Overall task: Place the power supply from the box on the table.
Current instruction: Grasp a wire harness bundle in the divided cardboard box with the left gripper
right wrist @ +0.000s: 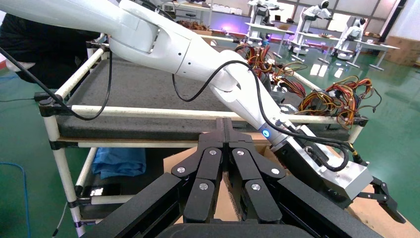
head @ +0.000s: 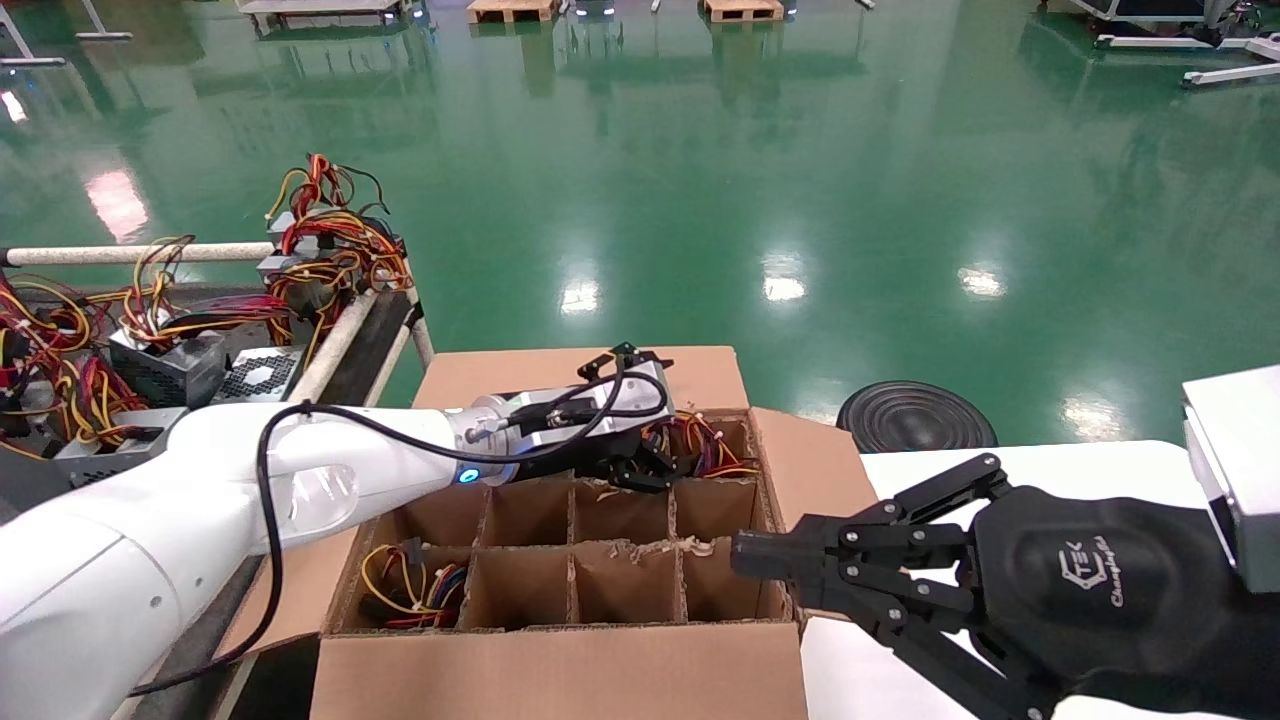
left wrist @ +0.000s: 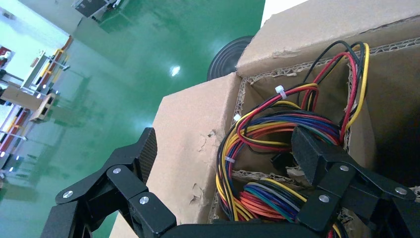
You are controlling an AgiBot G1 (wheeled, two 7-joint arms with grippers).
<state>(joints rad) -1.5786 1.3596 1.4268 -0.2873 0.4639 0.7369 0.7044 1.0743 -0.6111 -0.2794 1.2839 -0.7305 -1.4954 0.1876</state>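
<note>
1 left gripper (head: 640, 465), jaws apart, reaches into the box's (head: 560, 670) far-right corner cell; next, clamp the power supply (left wrist: 277, 163); right gripper (head: 750, 560) shut, idle

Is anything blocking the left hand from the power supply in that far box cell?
Partly. The left hand, open, is at the cell; the box wall and the power supply's own wires lie between its fingers. One finger sits outside the box wall.
</note>
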